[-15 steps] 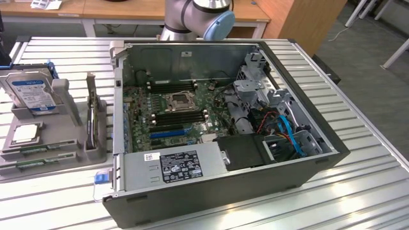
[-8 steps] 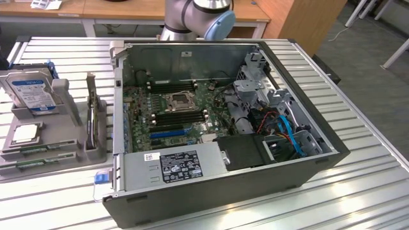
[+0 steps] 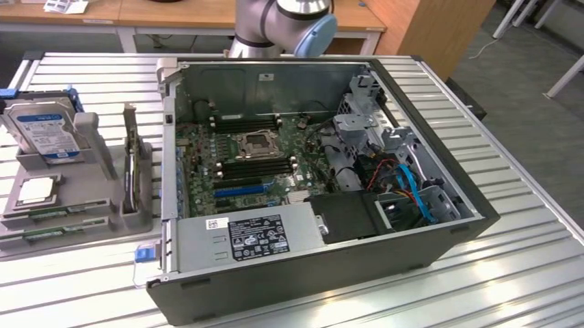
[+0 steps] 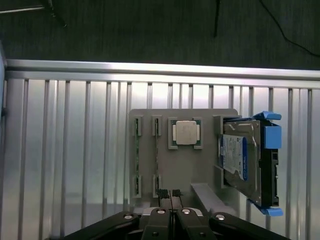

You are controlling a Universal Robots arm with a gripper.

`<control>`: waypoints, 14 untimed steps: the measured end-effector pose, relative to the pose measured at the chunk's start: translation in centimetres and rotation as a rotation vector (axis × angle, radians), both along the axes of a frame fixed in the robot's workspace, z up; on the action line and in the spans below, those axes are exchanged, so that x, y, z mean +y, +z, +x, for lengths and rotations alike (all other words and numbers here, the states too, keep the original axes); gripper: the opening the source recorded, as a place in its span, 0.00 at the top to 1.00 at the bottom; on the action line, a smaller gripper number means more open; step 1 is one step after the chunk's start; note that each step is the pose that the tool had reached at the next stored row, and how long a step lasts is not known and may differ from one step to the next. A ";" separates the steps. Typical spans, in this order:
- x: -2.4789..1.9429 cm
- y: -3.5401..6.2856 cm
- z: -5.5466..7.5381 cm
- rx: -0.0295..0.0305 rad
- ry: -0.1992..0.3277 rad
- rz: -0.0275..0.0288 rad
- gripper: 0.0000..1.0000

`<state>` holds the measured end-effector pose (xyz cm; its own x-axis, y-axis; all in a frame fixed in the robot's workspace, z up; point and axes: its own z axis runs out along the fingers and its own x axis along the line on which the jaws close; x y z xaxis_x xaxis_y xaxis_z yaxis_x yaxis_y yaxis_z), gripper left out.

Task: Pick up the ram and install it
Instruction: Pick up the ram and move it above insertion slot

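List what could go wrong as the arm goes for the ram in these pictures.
1. The gripper is shut above the tray; unopened, it could strike the ram rather than grasp it.
2. The processor chip lies right beside the ram; an off-line descent could knock it.

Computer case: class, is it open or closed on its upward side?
Open. The computer case has no side panel; its motherboard and cables are exposed.

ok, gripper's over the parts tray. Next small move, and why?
Probably open the jaws first. The gripper hangs shut over the tray, and the ram lies untouched in its slot there. Shut fingers could not straddle the stick on the way down.
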<state>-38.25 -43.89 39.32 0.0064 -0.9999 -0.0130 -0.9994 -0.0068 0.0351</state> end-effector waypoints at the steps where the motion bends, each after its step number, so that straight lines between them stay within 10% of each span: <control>1: -0.26 0.00 0.0 0.0002 0.000 0.0000 0.89; 6: -0.71 0.00 0.0 0.0006 0.000 0.0000 0.89; 14: -2.61 0.00 0.0 0.0008 -0.002 0.0000 0.89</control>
<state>-38.25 -46.51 39.32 0.0048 -0.9999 -0.0130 -0.9993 -0.0052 0.0359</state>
